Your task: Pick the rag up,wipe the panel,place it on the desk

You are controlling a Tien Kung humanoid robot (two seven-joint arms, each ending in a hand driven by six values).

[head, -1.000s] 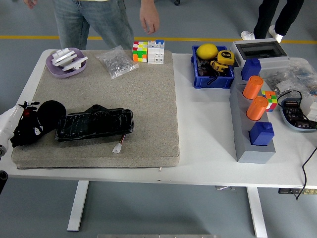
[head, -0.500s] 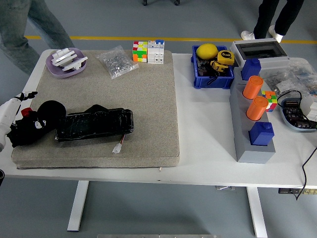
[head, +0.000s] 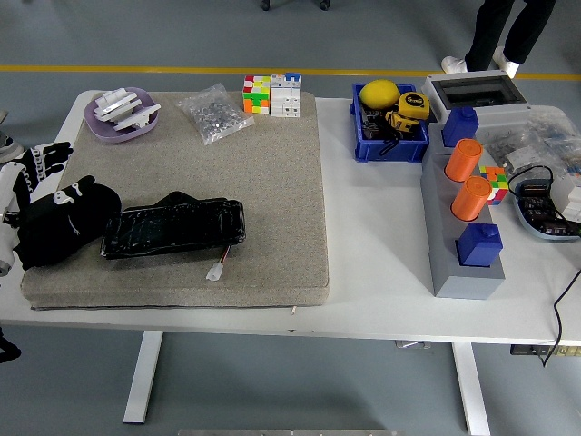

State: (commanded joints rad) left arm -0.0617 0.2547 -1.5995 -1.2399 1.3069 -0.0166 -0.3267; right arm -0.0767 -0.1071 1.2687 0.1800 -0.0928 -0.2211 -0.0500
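Observation:
The black rag (head: 60,227) lies bunched on the left end of the grey mat (head: 272,182), touching the left end of the glossy black panel (head: 172,228). A small white plug (head: 215,271) on a wire lies just in front of the panel. My left hand (head: 41,168) sits at the picture's left edge, just behind the rag, with its fingers spread and nothing in them. My right hand is out of view.
At the mat's back stand a purple dish (head: 121,114), a bag of small parts (head: 214,113) and two cubes (head: 271,94). To the right are a blue bin (head: 390,127), a grey block with orange cylinders (head: 465,209) and clutter. A person's legs (head: 499,32) stand at the far right.
My left hand has lifted off the rag, moved back and spread its fingers; the rag stays put. The person at the far left has walked out of view.

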